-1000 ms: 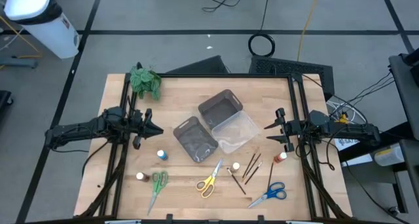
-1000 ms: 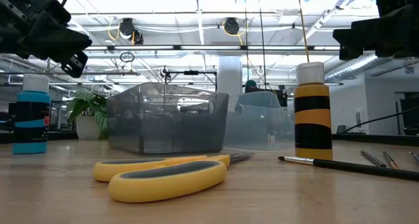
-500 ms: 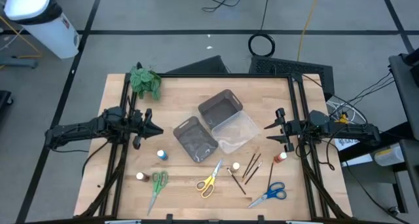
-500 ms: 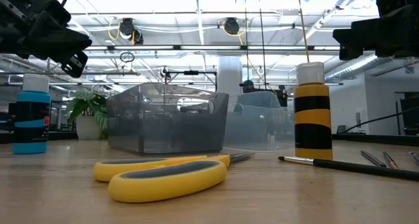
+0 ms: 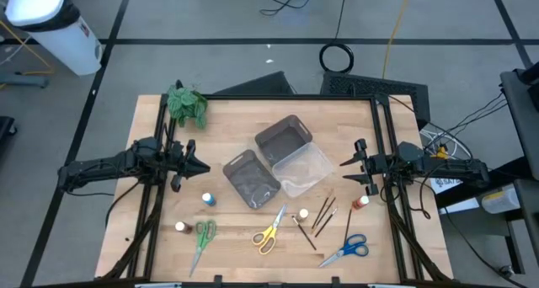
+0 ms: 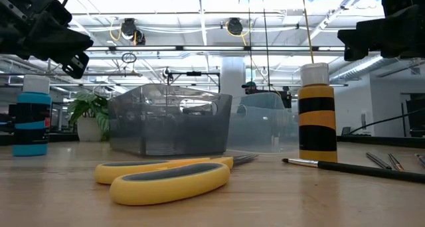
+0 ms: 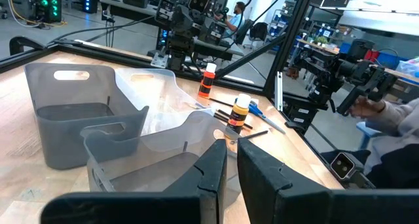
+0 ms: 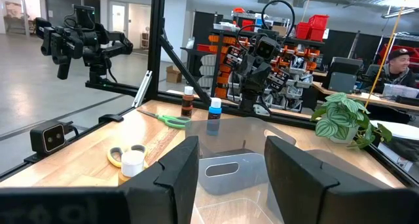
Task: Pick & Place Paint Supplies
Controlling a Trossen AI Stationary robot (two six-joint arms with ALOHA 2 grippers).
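You have on the table (image 5: 244,120): yellow scissors (image 5: 269,232), green scissors (image 5: 203,237), blue scissors (image 5: 347,248), brushes (image 5: 321,214) and paint bottles along the front. Left end effector (image 5: 202,167) narrow, empty; right end effector (image 5: 347,165) parted, empty, each hovering at its side.

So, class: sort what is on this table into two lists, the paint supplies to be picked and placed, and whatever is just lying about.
Job things:
yellow scissors
green scissors
blue scissors
blue bottle
white-capped bottle
red bottle
brushes

Lying about:
plant
two grey trays
clear tray
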